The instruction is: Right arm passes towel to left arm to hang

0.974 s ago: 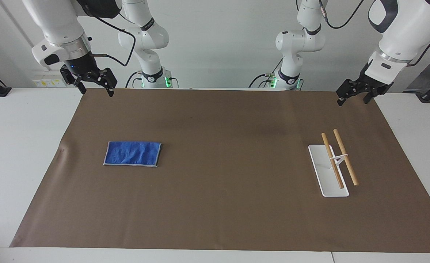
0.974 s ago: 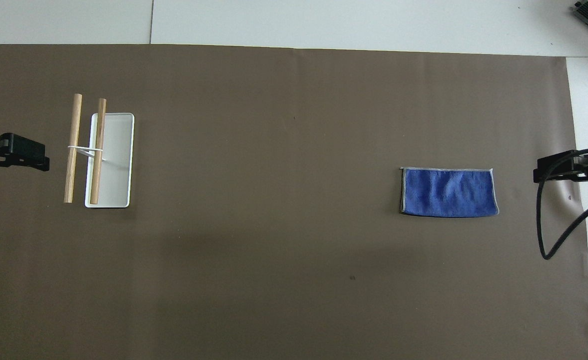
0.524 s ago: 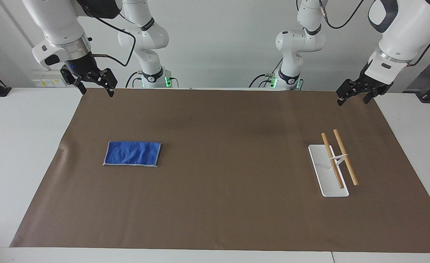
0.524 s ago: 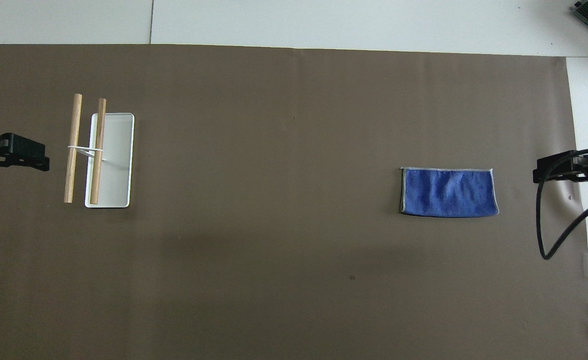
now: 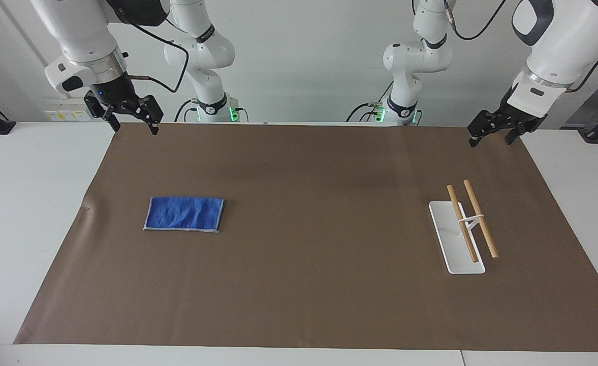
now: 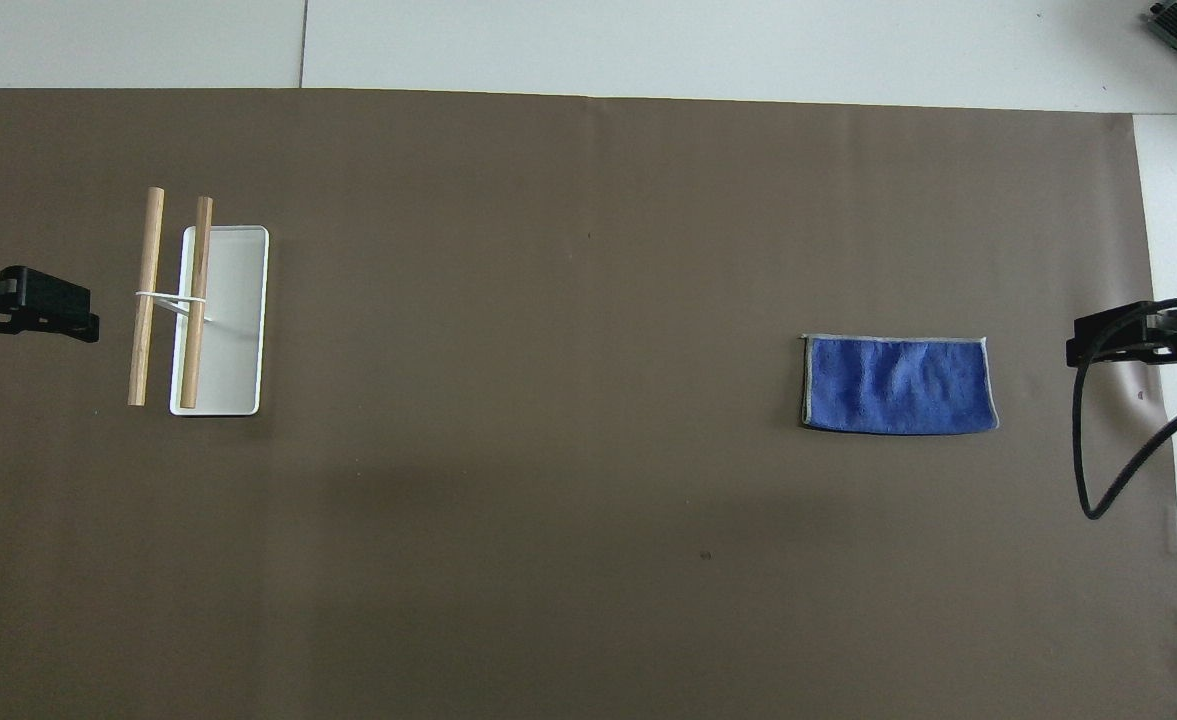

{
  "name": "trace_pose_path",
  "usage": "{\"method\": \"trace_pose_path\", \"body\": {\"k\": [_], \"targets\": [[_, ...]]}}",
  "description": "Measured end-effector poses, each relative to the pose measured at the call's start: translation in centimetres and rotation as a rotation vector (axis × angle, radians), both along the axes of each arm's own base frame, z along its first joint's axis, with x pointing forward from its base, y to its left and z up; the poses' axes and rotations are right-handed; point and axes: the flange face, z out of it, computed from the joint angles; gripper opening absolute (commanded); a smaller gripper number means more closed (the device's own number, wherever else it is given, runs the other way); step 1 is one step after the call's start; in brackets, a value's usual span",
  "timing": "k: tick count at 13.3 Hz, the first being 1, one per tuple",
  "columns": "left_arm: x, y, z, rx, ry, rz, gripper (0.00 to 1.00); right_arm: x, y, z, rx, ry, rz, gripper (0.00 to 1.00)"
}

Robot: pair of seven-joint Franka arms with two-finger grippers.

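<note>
The blue towel (image 5: 184, 214) (image 6: 896, 385) lies flat on the brown mat toward the right arm's end of the table. My right gripper (image 5: 132, 127) (image 6: 1138, 335) hangs open and empty above the mat's edge by that arm's base, well apart from the towel. My left gripper (image 5: 491, 140) (image 6: 18, 310) is open too, holds nothing and waits in the air over the mat's edge at the left arm's end. A hanging rack (image 5: 456, 239) (image 6: 218, 320), a white base plate carrying two wooden rods, stands on the mat toward the left arm's end.
The brown mat (image 5: 319, 284) covers most of the white table (image 5: 29, 213). A slack black cable (image 6: 1098, 480) loops down from the right wrist. Two more white arms (image 5: 202, 56) stand at the table's edge nearest the robots.
</note>
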Motion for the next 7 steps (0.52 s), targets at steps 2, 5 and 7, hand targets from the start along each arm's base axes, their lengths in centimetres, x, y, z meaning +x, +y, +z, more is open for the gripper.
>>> {"method": "trace_pose_path", "body": {"k": [2,5,7], "targets": [[0.0,0.0,0.0,0.000,0.000,0.000,1.00,0.0,0.0,0.0,0.000,0.000,0.000,1.00],[0.0,0.0,0.0,0.000,0.000,0.000,1.00,0.3,0.0,-0.1,-0.001,-0.022,0.001,1.00],[0.0,0.0,0.0,0.000,0.000,0.000,1.00,0.9,0.0,-1.3,-0.002,-0.050,0.003,1.00]]}}
